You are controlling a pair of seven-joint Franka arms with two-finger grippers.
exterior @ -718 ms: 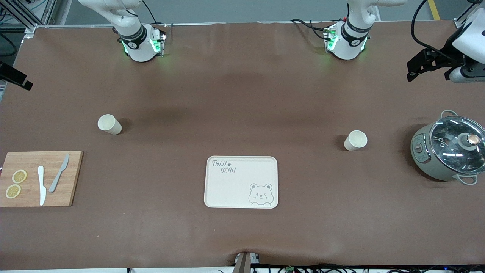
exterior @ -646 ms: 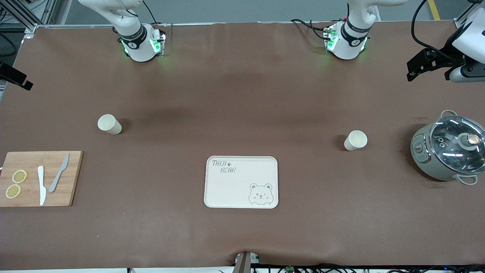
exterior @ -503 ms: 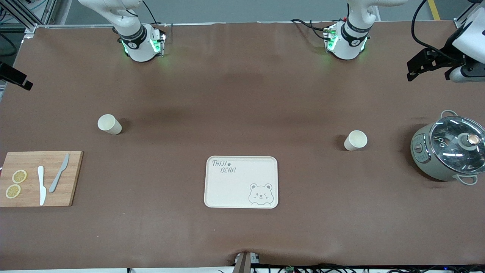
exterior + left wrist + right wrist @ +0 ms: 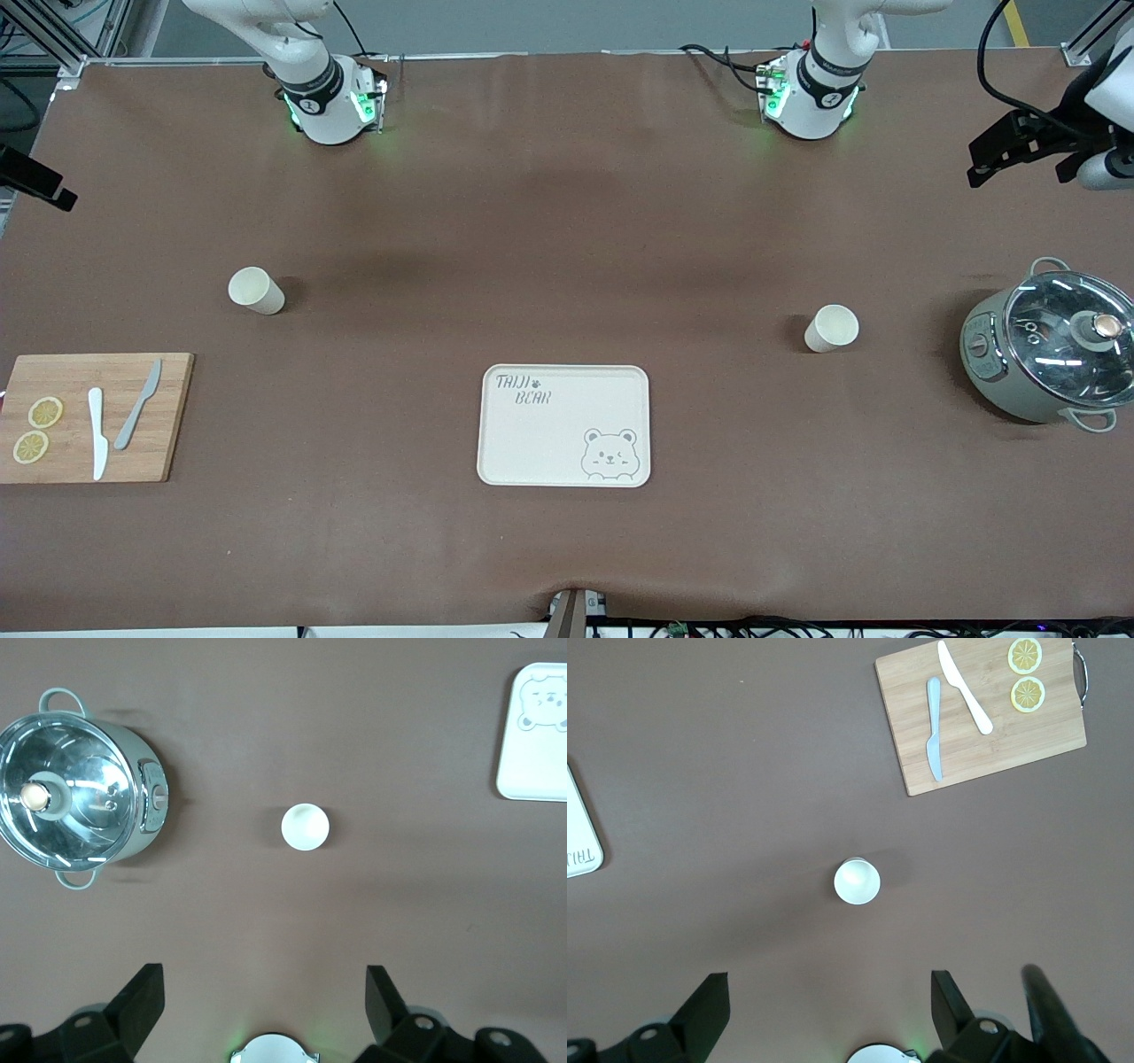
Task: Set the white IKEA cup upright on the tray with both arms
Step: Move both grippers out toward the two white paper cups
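Two white cups stand upright on the brown table. One cup [image 4: 831, 328] is toward the left arm's end and also shows in the left wrist view [image 4: 305, 827]. The other cup [image 4: 256, 290] is toward the right arm's end and also shows in the right wrist view [image 4: 857, 881]. The cream tray [image 4: 532, 443] with the bear drawing lies between them, nearer the front camera, with nothing on it. My left gripper [image 4: 263, 1001] is open and empty, high over its cup's end of the table. My right gripper [image 4: 830, 1001] is open and empty, high over the other end.
A grey pot with a glass lid [image 4: 1050, 354] stands at the left arm's end, beside that cup. A wooden cutting board [image 4: 168, 461] with two knives and lemon slices lies at the right arm's end. The arm bases [image 4: 328, 102] stand along the table's farthest edge.
The left arm's hand has shifted slightly outward toward its end of the table. The cups, the tray and the right arm have not moved.
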